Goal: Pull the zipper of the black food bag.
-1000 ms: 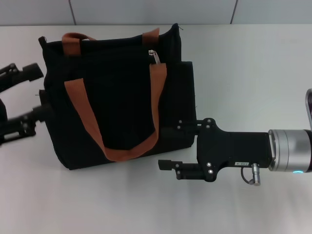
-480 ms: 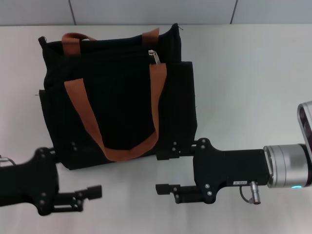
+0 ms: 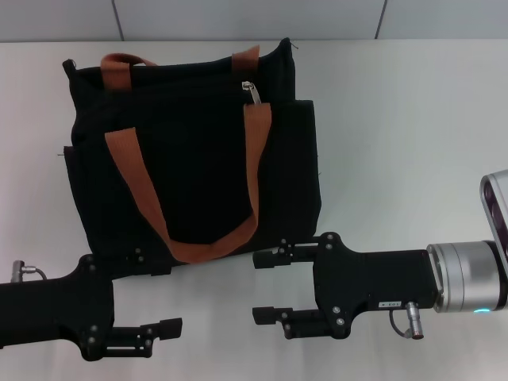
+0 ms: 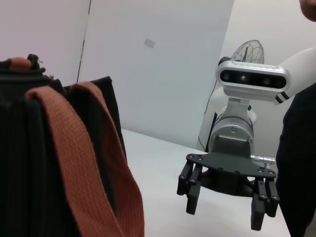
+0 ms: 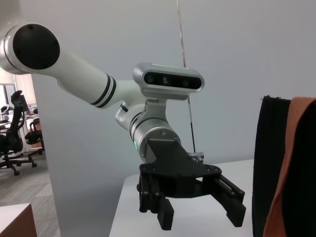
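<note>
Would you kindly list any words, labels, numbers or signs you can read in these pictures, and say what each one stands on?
No text can be read anywhere in these pictures.
Small white label on the right gripper body: too small to read.
the black food bag: no brand or print shows; its zipper pull is plain metal.
Pale patch on the wall in the left wrist view: blank, as far as can be seen.
left gripper: no marking shows.

Black food bag point(image 3: 190, 151) upright — zipper point(image 3: 253, 91) top-right.

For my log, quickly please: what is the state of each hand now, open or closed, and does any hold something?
Left hand: open, holding nothing, near the black food bag.
Right hand: open, holding nothing, beside the bag's lower corner.
</note>
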Controlling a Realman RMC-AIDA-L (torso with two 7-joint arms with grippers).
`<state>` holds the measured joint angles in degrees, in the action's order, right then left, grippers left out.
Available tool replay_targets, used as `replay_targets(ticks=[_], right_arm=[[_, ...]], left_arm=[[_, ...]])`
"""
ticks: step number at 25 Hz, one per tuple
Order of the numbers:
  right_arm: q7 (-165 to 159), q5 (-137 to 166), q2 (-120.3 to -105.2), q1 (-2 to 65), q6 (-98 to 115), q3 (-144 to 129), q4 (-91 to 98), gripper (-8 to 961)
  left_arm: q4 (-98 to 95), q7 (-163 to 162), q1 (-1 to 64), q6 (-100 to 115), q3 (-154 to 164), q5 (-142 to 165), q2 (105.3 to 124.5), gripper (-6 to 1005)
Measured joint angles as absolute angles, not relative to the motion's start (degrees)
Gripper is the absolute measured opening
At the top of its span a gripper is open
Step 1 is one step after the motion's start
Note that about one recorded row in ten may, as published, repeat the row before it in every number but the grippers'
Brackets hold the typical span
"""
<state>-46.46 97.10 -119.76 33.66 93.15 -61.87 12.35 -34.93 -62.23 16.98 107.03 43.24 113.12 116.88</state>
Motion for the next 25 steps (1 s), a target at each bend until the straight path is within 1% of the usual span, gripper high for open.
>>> replay_targets(ticks=[25], right_arm=[[-47.1,96.7,-119.8,33.9,93.2,-61.6,12.5,653]], left_arm=[[-34.9,-60.8,17.5,107.1,42.9,113.2,116.89,828]])
